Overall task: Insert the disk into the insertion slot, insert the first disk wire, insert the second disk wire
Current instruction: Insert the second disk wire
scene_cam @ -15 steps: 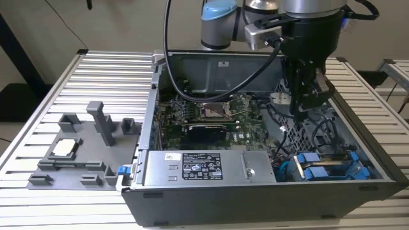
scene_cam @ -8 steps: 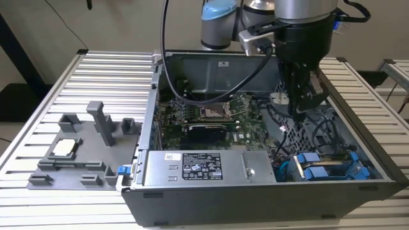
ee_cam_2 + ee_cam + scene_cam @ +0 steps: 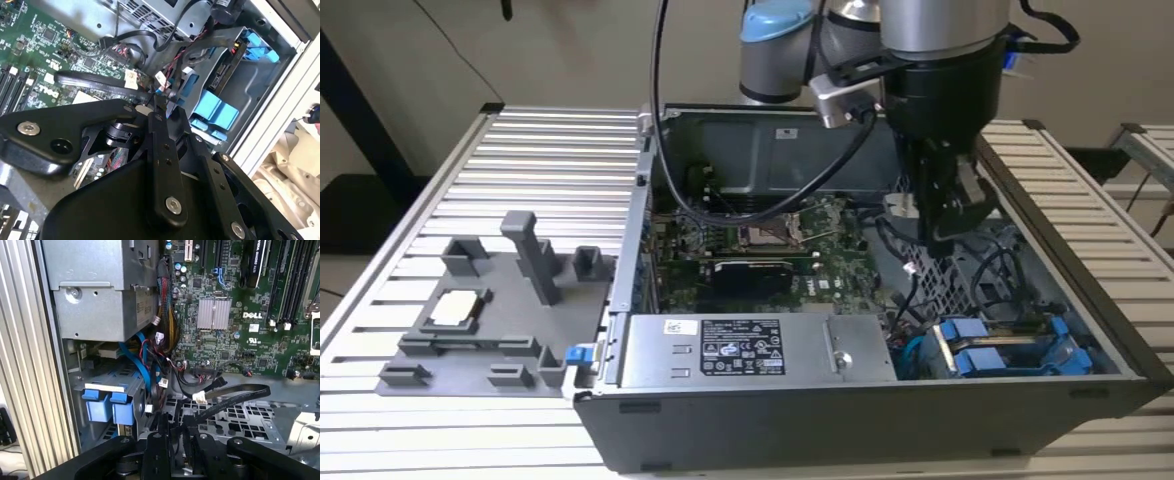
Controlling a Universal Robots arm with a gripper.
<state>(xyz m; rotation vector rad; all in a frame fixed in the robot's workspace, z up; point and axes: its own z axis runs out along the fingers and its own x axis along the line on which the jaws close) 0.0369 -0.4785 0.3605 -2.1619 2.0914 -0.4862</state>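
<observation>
The disk, in its blue carrier, lies in the insertion slot at the case's front corner, at the exterior view's right. Its blue end tabs show in both wrist views. My gripper hangs inside the open computer case over the perforated grey cage, behind the disk. Its black fingers stand close together on the end of a flat black wire. That wire loops away over the cage and carries a white tag.
The grey power supply fills the case's front. The green motherboard lies behind it, with coloured wire bundles beside the disk bay. A grey fixture stands on the slatted table at the exterior view's left.
</observation>
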